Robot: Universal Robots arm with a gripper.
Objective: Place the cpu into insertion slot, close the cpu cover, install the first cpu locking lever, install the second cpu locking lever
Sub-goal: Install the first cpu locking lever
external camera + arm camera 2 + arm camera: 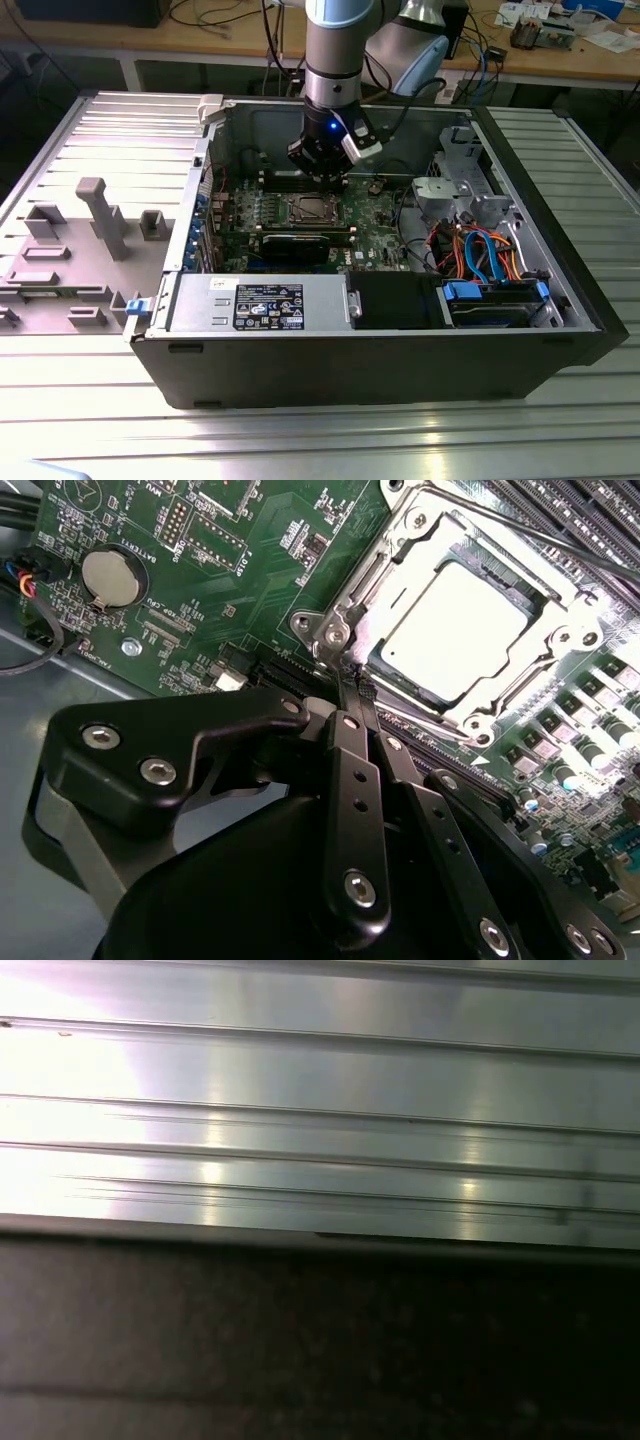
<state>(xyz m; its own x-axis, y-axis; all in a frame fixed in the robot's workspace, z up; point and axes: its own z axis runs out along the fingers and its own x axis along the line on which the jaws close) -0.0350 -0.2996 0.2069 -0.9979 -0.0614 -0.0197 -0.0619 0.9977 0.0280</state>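
Observation:
The cpu [460, 630], a dull silver square, lies in the insertion slot [308, 210] on the green motherboard. The cpu cover [405, 540], a grey metal frame, lies flat over its edges. A thin metal lever rod [540, 530] runs along one side of the socket. In the second wrist view my gripper [354, 685] is shut, its black fingers [358, 780] meeting at their tips right at the socket's corner [335, 630]. I cannot tell whether anything is pinched between them. In the exterior view the gripper [322, 172] hangs just behind the socket.
The open computer case [380, 350] walls in the board. A power supply [260, 300] and a drive cage with cables [480, 260] sit in front. A coin battery [112, 575] and black memory slots [590, 520] flank the socket. Grey fixture blocks [100, 215] stand outside the case.

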